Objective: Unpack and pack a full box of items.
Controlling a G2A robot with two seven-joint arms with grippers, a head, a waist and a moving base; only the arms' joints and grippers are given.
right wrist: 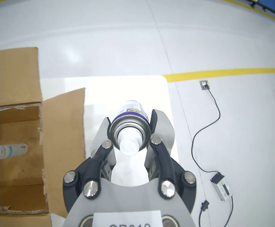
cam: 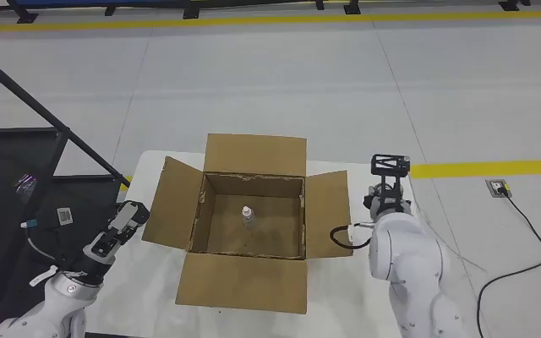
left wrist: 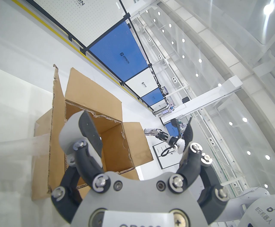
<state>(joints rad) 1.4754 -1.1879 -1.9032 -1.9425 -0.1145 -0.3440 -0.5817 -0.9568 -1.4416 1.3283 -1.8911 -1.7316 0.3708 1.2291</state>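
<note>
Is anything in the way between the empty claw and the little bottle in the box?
Yes. A side flap and the wall of the box stand between the left gripper and the bottle. The top is open, so nothing visible blocks it from above.

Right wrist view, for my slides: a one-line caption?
Right end effector grips a spray can beside the open box.

Bright, even overhead light. Rows of round ceiling lights (left wrist: 200,60); one lamp (left wrist: 268,8) flares hard. Floor (cam: 338,84) is pale with a soft sheen. White tabletop (right wrist: 129,92) is nearly blown out. Box (cam: 255,152) is shaded inside, its walls darker than its flaps. Shadows are soft and faint. The can (right wrist: 131,129) has a glint on its metal rim. Wrist views bend straight lines at the edges: the yellow floor line (right wrist: 214,72) bows.
</note>
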